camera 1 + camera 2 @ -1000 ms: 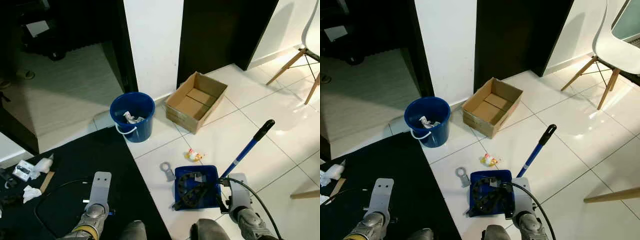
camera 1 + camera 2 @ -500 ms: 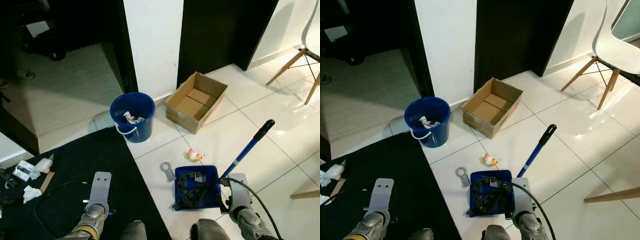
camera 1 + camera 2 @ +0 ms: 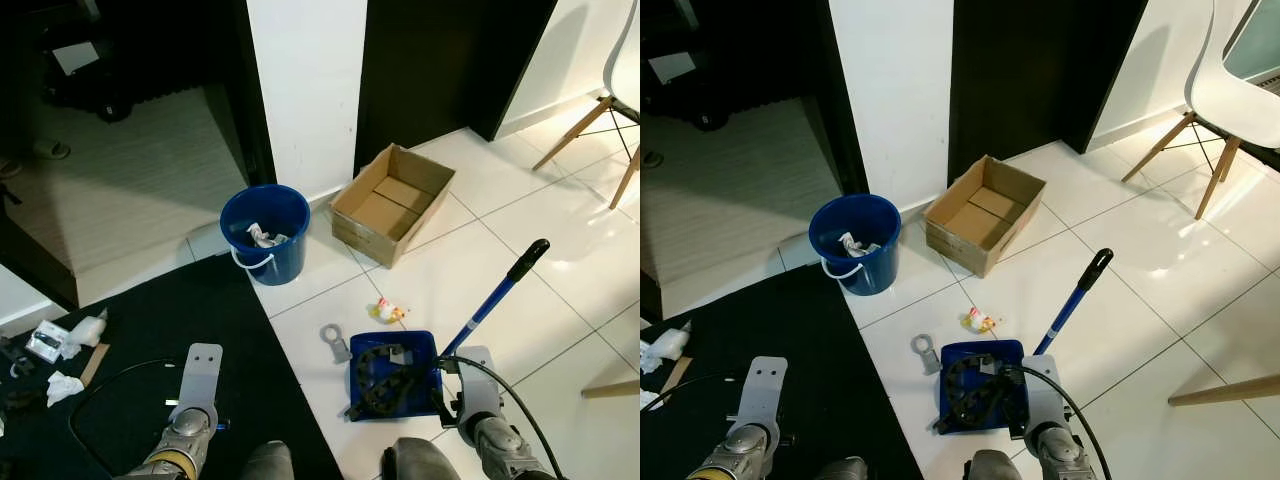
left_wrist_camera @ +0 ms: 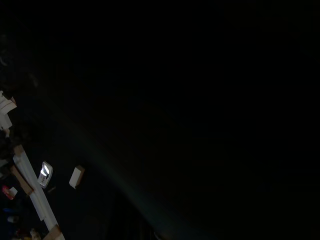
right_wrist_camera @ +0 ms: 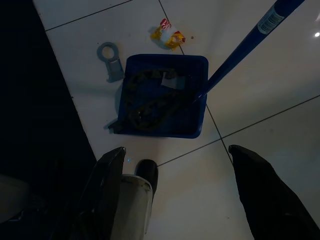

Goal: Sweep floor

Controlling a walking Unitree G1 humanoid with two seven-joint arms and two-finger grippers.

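A blue dustpan lies on the white tile floor just ahead of my right arm, with dark debris and a grey scrap in it. Its blue handle with a black grip rises up and to the right. A yellow and red wrapper lies just beyond the pan, and a grey ring-shaped piece lies to the pan's left. In the right wrist view my right gripper hangs open above the floor, near the dustpan, with nothing between its fingers. My left arm hangs over the black mat.
A blue bucket with crumpled paper stands by the white wall. An open cardboard box sits to its right. A black mat with scraps covers the floor on the left. A white chair stands at the far right.
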